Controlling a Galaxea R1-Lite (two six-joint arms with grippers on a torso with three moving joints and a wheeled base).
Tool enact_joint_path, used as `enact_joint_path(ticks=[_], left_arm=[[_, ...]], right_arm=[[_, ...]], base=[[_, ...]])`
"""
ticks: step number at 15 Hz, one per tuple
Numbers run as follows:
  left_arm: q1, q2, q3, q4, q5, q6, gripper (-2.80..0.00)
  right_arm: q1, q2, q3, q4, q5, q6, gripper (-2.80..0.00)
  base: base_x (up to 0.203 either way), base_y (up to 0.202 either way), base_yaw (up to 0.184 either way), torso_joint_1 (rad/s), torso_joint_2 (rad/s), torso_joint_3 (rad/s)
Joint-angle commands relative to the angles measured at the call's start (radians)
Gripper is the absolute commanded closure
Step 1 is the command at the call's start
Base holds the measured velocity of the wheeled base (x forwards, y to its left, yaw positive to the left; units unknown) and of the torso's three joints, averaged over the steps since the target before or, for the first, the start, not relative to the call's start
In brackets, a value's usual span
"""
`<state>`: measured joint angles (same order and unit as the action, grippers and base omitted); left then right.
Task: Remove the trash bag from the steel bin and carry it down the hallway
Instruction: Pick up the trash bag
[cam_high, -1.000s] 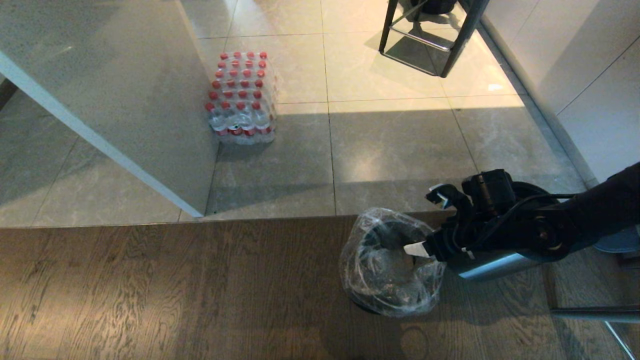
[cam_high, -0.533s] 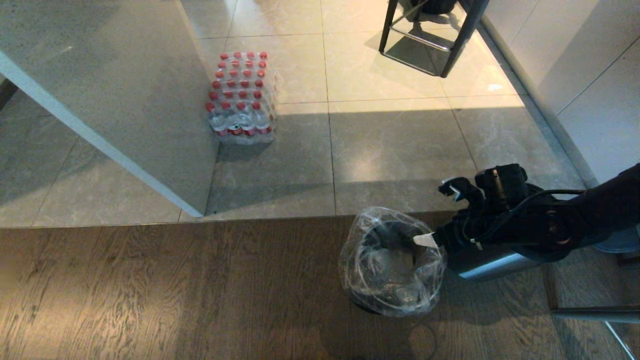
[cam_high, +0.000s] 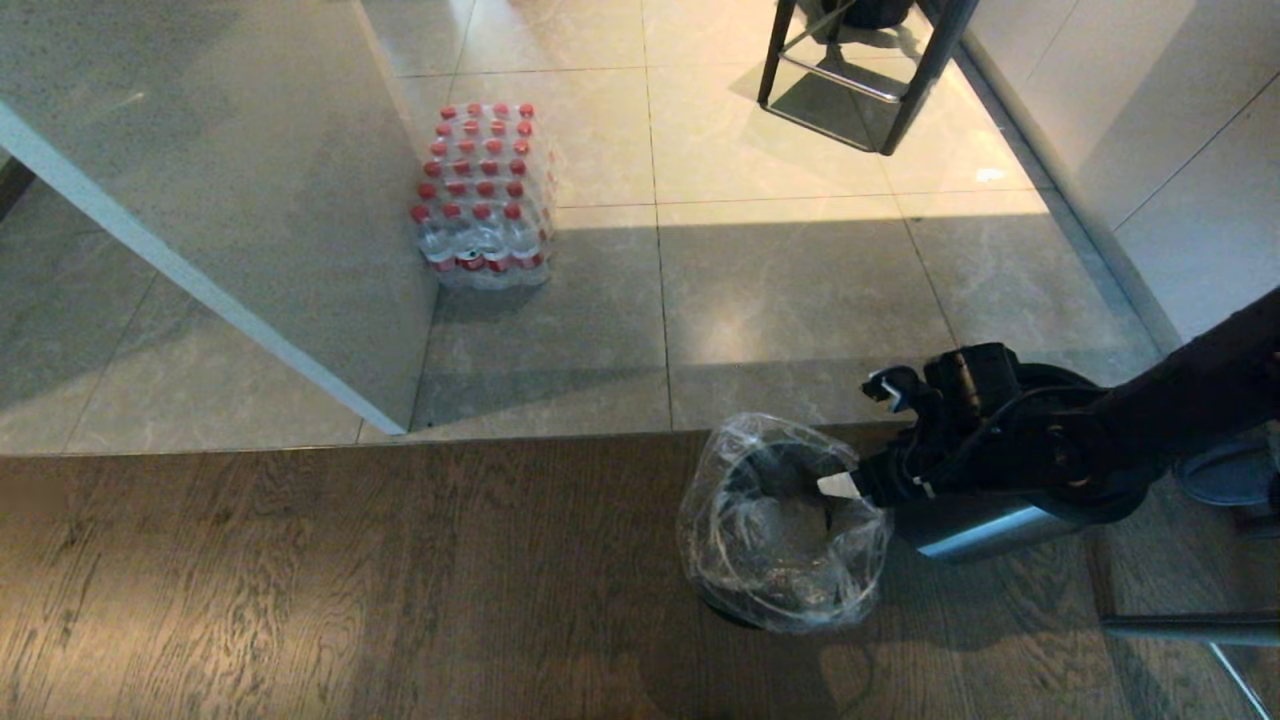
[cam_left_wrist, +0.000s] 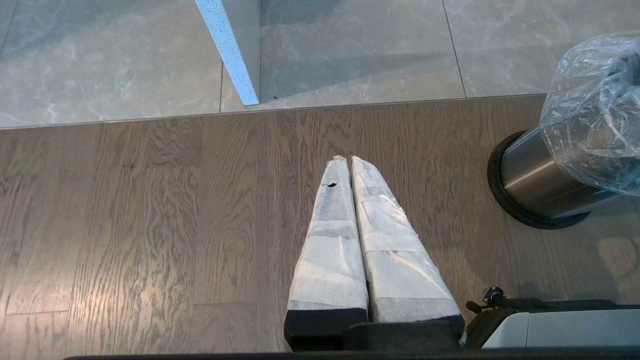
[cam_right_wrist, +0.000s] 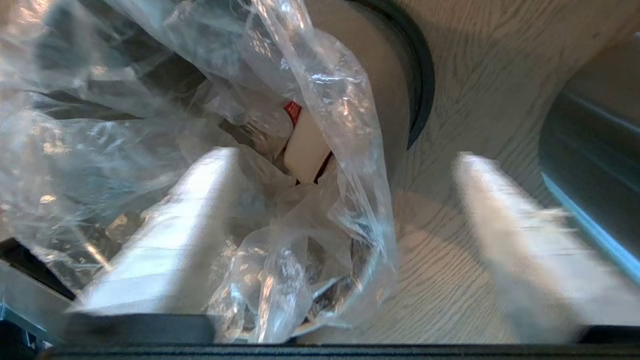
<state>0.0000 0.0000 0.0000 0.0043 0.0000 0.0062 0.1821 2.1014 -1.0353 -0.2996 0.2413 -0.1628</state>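
The trash bag (cam_high: 780, 530) is clear crinkled plastic, folded out over the rim of the steel bin (cam_left_wrist: 532, 180), which stands upright on the wood floor. Pale rubbish with a red spot shows inside the trash bag (cam_right_wrist: 305, 145). My right gripper (cam_high: 860, 436) reaches in from the right and is open. One finger (cam_right_wrist: 190, 215) sits inside the bag's mouth and the other finger (cam_right_wrist: 500, 215) is outside the bin, so the bag's edge lies between them, not pinched. My left gripper (cam_left_wrist: 347, 160) hangs shut and empty over the wood floor, left of the bin.
A second steel cylinder (cam_high: 975, 532) sits under my right arm, close to the bin's right. Just beyond the bin the hallway's grey marbled tiles (cam_high: 800, 300) begin. A pack of red-capped bottles (cam_high: 482, 195) stands by a large panel (cam_high: 200, 200). Stool legs (cam_high: 860, 80) and a white wall (cam_high: 1180, 150) are at far right.
My right gripper drew back a little to the right, then came back over the bag's rim. Bag and bin have stayed put.
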Motion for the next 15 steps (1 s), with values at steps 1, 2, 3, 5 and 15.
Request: enact_joint_path(ticks=[1,2,3,5,15], left_arm=[[0.000,0.000,0.000,0.000,0.000,0.000,0.00],[0.000,0.000,0.000,0.000,0.000,0.000,0.00],[0.000,0.000,0.000,0.000,0.000,0.000,0.00],[0.000,0.000,0.000,0.000,0.000,0.000,0.00],[0.000,0.000,0.000,0.000,0.000,0.000,0.00]], right_arm=[[0.000,0.020,-0.008,-0.004,0.001,-0.010,0.00],[0.000,0.020,-0.002,-0.008,0.003,-0.010,0.00],[0.000,0.020,-0.005,-0.004,0.003,-0.010,0.00],[0.000,0.015,0.000,-0.007,0.003,-0.010,0.00],[0.000,-0.052,0.053,-0.062,0.004,-0.035,0.00]], base=[[0.000,0.000,0.000,0.000,0.00,0.000],[0.000,0.000,0.000,0.000,0.00,0.000],[0.000,0.000,0.000,0.000,0.00,0.000],[0.000,0.000,0.000,0.000,0.00,0.000],[0.000,0.000,0.000,0.000,0.00,0.000]])
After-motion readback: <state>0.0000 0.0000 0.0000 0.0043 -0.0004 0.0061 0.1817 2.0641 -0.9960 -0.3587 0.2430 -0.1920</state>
